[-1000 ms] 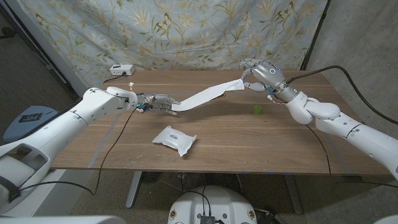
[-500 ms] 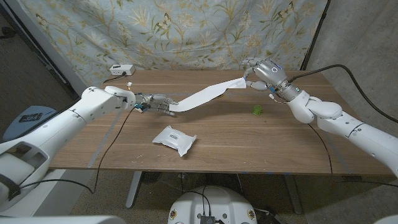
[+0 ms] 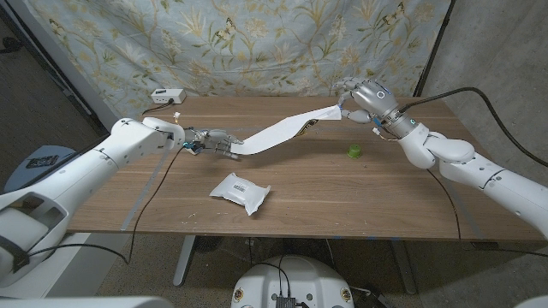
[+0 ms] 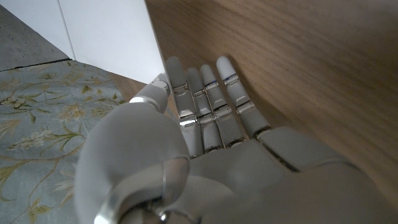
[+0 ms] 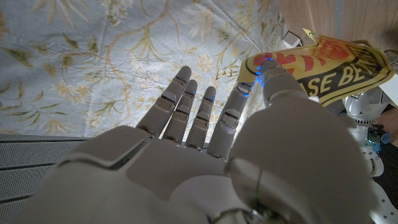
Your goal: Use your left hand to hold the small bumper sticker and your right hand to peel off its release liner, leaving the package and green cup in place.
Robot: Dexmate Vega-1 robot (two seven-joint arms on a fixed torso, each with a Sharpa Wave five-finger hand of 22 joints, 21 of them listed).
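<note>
A long white strip, the bumper sticker [image 3: 278, 131], hangs stretched above the table between both hands. My left hand [image 3: 216, 142] grips its near end low over the wood; the left wrist view has the white sheet [image 4: 106, 37] running out past my left hand [image 4: 211, 143]. My right hand [image 3: 361, 97] pinches the far end, raised at the back right. There the sticker [image 5: 329, 62] shows a yellow face with red and black lettering, held between thumb and a finger of my right hand [image 5: 205, 155]. I cannot tell liner from sticker.
A white package [image 3: 240, 192] lies at the front middle of the wooden table [image 3: 411, 205]. The small green cup [image 3: 354, 151] stands in front of my right hand. A white box [image 3: 165, 95] with a cable sits at the back left edge. A floral curtain hangs behind.
My right hand has drifted slightly right and up with its end of the strip. The left hand has drifted slightly left; the package and cup have stayed where they were.
</note>
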